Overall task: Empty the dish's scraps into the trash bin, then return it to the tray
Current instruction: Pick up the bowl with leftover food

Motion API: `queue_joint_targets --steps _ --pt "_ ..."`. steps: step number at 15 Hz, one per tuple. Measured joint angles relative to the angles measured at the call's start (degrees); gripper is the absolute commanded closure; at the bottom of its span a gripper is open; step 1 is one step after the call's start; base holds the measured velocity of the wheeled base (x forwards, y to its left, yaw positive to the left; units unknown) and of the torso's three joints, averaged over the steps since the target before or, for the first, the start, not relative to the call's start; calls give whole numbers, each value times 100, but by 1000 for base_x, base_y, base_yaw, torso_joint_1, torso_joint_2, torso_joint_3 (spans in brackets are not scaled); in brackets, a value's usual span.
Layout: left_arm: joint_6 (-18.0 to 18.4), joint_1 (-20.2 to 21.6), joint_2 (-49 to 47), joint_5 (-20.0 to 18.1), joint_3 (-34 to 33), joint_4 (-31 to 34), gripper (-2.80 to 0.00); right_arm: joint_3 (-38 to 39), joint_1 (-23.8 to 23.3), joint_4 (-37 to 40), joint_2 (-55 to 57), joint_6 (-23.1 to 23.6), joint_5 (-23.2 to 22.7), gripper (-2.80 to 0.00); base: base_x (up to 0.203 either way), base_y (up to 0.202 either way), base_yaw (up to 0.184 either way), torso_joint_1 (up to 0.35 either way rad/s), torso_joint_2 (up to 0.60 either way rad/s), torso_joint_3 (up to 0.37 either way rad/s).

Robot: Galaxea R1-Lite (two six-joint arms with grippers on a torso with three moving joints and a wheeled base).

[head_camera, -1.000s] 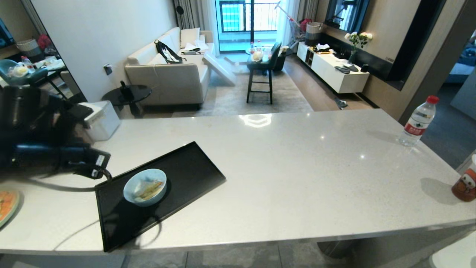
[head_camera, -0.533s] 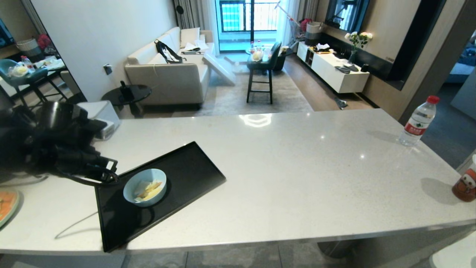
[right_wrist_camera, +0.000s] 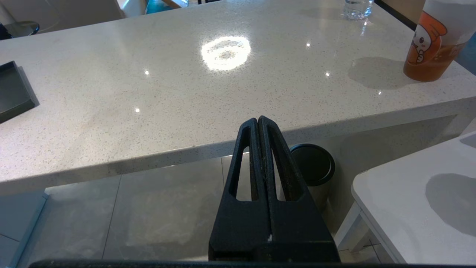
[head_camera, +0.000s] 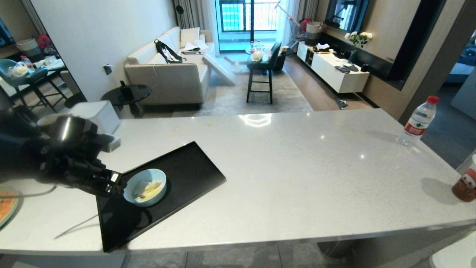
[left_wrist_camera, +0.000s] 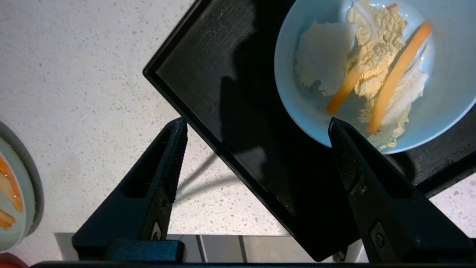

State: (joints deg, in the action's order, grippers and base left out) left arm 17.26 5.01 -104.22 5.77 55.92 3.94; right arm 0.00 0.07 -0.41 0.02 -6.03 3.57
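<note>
Nothing is emptied yet: in the head view the dish (head_camera: 145, 187) sits on the tray (head_camera: 193, 167), scraps (head_camera: 148, 189) inside. Left wrist view: left gripper (left_wrist_camera: 256, 134) gapes wide beside its rim, holding nothing. Right wrist view: right gripper (right_wrist_camera: 258, 121) pinched closed, parked.

1. We see our left claw (left_wrist_camera: 256, 130) spread wide above the tray (left_wrist_camera: 230, 123) edge.
2. One fingertip (left_wrist_camera: 336, 128) overlaps the dish (left_wrist_camera: 297, 108) rim.
3. The scraps (left_wrist_camera: 375, 74) lie inside the dish, on the black tray.
</note>
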Motion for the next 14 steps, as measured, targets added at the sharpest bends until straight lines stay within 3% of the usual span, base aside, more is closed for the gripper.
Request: queue_joint_targets --steps 4,14 --pt "-12 -27 -44 -288 -154 -25 -280 0 0 1 0 0 1 0 0 0 0 0 0 0" --pt "21 -39 -659 -252 381 -141 -280 0 0 0 0 2 0 0 0 0 0 0 0 0"
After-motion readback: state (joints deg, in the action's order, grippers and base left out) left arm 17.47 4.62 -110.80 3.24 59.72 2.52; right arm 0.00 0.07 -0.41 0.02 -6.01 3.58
